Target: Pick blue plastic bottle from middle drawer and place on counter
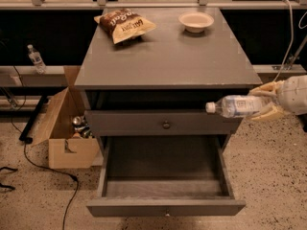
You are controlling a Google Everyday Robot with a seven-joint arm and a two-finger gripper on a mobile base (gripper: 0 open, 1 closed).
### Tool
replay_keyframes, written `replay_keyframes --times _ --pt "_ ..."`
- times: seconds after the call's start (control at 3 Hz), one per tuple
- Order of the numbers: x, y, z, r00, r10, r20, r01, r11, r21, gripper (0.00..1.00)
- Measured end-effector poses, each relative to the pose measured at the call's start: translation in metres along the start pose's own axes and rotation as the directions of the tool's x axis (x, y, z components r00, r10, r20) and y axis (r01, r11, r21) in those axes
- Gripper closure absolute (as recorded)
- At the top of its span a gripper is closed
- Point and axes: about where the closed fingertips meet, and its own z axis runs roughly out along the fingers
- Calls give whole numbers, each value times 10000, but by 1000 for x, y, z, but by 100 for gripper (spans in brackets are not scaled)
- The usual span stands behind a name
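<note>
Right now the single camera view shows the gripper at the right edge of the frame, level with the closed drawer front that bears a round knob. Its pale fingers are clenched on the base end of the blue plastic bottle, one above and one below. The bottle lies on its side in the air, white cap pointing left, just under the counter's front edge and above the right side of the middle drawer, which stands pulled out at lower centre. On the counter, a chip bag sits at upper left and a small bowl at upper right. A cardboard box stands on the floor at left.
</note>
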Motion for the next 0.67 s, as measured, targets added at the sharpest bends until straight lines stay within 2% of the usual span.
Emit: replay_keyframes --times 0.67 --pt "-57 -70 -15 9944 -414 968 377 9985 395 100"
